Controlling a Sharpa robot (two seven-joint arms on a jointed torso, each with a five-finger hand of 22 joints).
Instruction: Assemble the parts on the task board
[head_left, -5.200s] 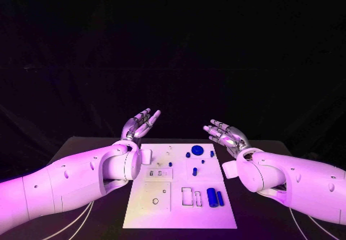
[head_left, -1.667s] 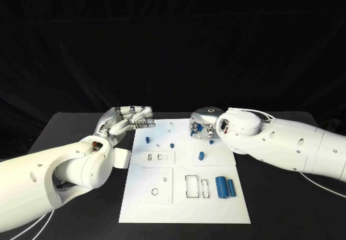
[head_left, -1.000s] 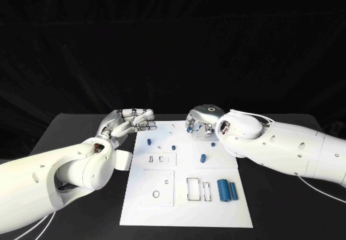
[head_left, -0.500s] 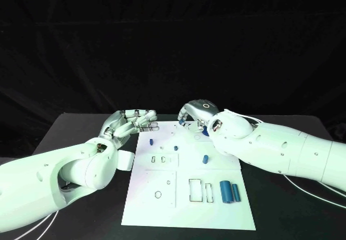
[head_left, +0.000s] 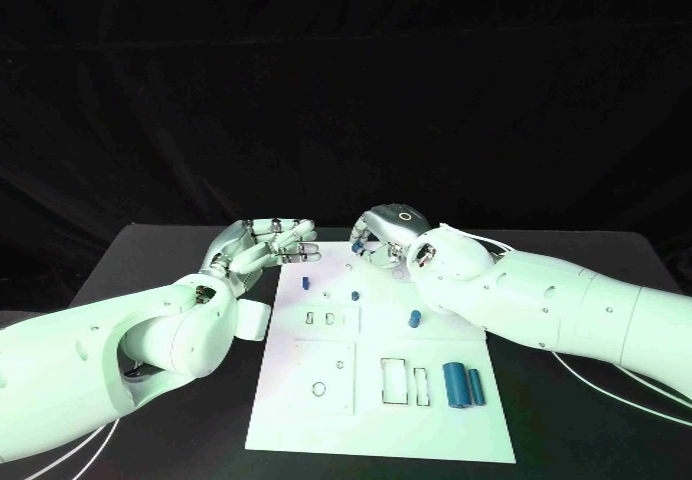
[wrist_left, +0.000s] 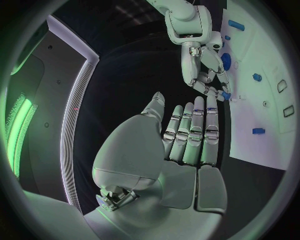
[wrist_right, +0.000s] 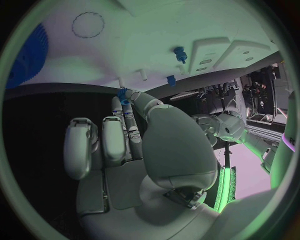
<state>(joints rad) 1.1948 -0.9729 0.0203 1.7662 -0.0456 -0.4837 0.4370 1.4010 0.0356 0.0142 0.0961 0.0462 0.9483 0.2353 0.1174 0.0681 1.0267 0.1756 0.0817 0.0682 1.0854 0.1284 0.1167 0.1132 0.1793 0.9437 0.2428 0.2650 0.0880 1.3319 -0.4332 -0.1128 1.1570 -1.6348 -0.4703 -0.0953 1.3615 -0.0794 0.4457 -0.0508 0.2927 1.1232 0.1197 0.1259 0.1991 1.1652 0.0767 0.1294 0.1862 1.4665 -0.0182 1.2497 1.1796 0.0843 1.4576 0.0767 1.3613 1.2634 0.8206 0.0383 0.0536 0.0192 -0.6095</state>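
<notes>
Black table under dark drapery, bearing one white task board at centre. Step in hand, as judged: pick-up and carrying of a small blue part over the board's far edge. Right hand: hovers over the far end of the board, fingers curled down, the small blue part pinched at its fingertips, as both wrist views show. Left hand: raised at the board's far left corner, fingers straight and close together, thumb apart, holding nothing. Board contents: blue disc just beside the right hand; small blue pegs left of centre; oblong blue piece mid-board; two blue cylinders lying side by side near the right edge; rectangular slots and a round hole nearer, unfilled. Next move, as judged: the pinched part calls for carrying to its matching seat and a straight, aligned push down; which seat cannot be told.
</notes>
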